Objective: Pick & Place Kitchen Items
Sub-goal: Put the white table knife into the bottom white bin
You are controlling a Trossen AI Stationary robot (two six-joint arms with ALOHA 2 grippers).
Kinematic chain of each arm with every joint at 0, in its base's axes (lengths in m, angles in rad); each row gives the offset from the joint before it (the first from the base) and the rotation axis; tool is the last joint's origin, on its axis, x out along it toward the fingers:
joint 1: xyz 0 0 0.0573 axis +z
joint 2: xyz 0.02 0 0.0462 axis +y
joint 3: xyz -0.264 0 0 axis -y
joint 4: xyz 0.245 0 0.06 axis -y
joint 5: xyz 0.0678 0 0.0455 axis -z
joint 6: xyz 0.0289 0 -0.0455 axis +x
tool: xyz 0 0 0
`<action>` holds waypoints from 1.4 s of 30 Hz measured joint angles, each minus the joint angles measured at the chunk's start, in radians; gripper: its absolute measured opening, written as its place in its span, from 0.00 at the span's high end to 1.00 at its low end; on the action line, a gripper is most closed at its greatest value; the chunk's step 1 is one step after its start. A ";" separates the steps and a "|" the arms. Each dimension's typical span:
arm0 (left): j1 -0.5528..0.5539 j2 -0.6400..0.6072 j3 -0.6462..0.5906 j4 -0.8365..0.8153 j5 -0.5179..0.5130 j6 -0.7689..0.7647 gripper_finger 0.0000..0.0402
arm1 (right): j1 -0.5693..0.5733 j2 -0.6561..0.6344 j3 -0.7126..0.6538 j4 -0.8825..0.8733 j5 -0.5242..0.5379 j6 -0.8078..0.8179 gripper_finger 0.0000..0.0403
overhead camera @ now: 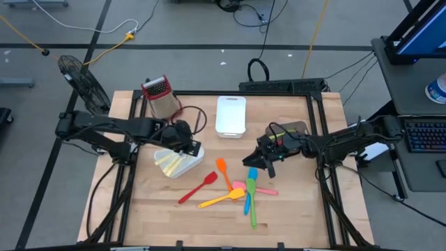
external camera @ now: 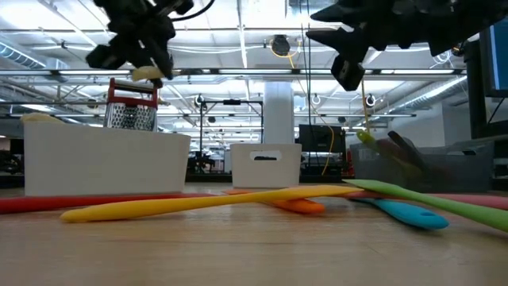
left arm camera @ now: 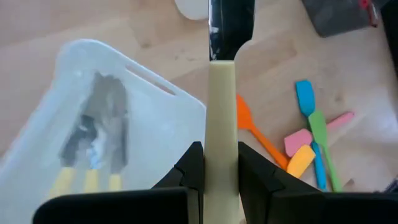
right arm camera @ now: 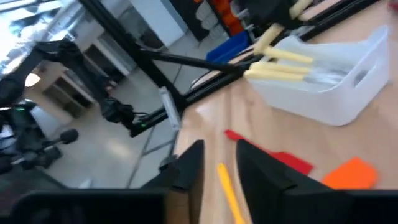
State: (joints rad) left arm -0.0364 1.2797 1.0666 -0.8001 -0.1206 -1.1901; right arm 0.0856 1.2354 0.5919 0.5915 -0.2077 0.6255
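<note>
My left gripper (overhead camera: 188, 145) hangs over a white bin (overhead camera: 174, 166) at the table's middle left, shut on a utensil with a cream handle and a black blade (left arm camera: 230, 25). Several yellow-handled pieces of cutlery (left arm camera: 90, 180) lie in that bin. My right gripper (overhead camera: 249, 160) hovers level above the loose utensils, its fingers (right arm camera: 189, 168) a little apart with nothing between them. Flat on the wood lie a red spoon (overhead camera: 197, 188), an orange spatula (overhead camera: 224, 171), a yellow spatula (overhead camera: 221, 199), a pink one (overhead camera: 239, 186), a blue one (overhead camera: 249, 188) and a green one (overhead camera: 252, 209). My left gripper pinches the cream handle (left arm camera: 221, 146) between its two fingers (left arm camera: 186, 174). The fingers slant down from the table's left side, and the utensil lies across them, black blade towards the far side. It is lifted clear above the bin.
A second white bin (overhead camera: 231, 115) stands at the far middle and a metal grater with a red top (overhead camera: 158, 95) at the far left. A dark see-through bin stands behind my right gripper. Bare wood lies along the near edge and both near corners.
</note>
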 joint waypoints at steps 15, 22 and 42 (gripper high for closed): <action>-0.012 0.003 0.001 -0.273 0.120 0.018 0.87 | -0.006 -0.006 0.000 0.023 0.054 -0.174 0.99; -0.026 0.029 0.002 -0.343 0.138 0.082 0.87 | -0.008 -0.009 0.000 0.044 0.124 -0.303 1.00; -0.025 0.365 0.270 -0.775 0.243 0.455 0.87 | -0.061 -0.139 0.001 -0.083 0.129 -0.361 1.00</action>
State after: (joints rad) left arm -0.0612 1.6449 1.3365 -1.5755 0.1221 -0.7348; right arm 0.0249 1.0961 0.5926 0.5084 -0.0783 0.2646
